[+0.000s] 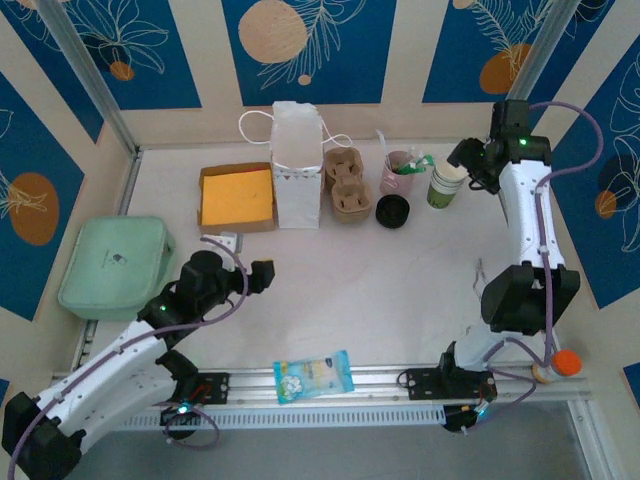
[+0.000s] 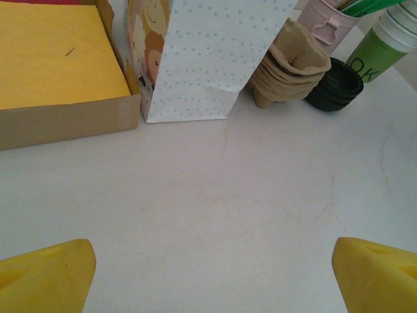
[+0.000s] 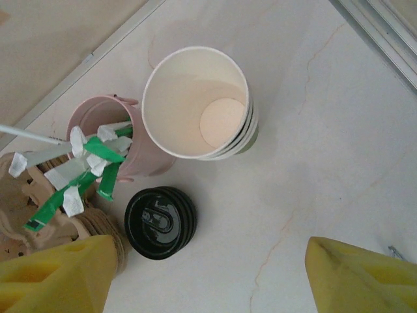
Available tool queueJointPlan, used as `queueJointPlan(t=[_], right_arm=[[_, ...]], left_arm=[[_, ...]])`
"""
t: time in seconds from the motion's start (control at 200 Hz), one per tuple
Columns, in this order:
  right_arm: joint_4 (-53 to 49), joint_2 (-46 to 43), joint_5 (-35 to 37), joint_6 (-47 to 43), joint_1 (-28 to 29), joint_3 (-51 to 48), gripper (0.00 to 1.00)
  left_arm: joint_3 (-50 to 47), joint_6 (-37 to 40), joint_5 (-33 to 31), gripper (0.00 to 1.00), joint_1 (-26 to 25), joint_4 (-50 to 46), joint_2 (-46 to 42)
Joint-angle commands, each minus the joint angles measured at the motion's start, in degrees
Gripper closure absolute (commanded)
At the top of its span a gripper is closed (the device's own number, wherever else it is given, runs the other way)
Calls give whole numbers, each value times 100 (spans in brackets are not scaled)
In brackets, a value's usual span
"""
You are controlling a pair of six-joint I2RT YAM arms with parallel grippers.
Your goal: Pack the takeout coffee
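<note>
1. Two arms divide the work. The right arm reaches to the far right of the table, with its jaws spread wide above the takeout coffee and pinching nothing. Its yellow fingertips frame bare table on the near side of the cup, not the cup itself.
2. Upright and open-mouthed, the takeout coffee stands at the right end of the far row, just beside the pink cup of stirrers and packets. Several rims show at its edge, so it may be a nested stack. Standing upright leaves its sides free for a pinch.
3. A stack of black lids lies flat just near of the two cups, apart from the coffee, probably handy for capping it.
4. Left of the pink cup, the pulp cup carrier sits just beside the white paper bag, which stands upright. That row suggests the order cup, carrier, bag.
5. At the near left, the left arm sits low with its jaws spread and empty, aimed at the bag and the box of yellow napkins. It is likely placed there to steady the bag.
</note>
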Motion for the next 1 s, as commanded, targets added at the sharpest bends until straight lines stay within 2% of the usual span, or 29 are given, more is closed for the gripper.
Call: queueJointPlan(t=[0.0, 0.18, 0.395, 0.8, 0.996], right_arm=[[-284, 160, 12, 46, -63, 260, 24], [-341, 408, -24, 53, -193, 486, 33], [-451, 811, -2, 40, -291, 836, 39], [-626, 1795, -134, 80, -355, 1502, 60], [-619, 2051, -95, 88, -298, 1593, 63]], left_arm=[[-100, -115, 28, 7, -43, -203, -223], [-187, -190, 17, 7, -45, -338, -469], [-188, -230, 28, 7, -45, -373, -504], [-188, -274, -64, 8, -45, -565, -700], [-171, -248, -147, 8, -45, -672, -803]])
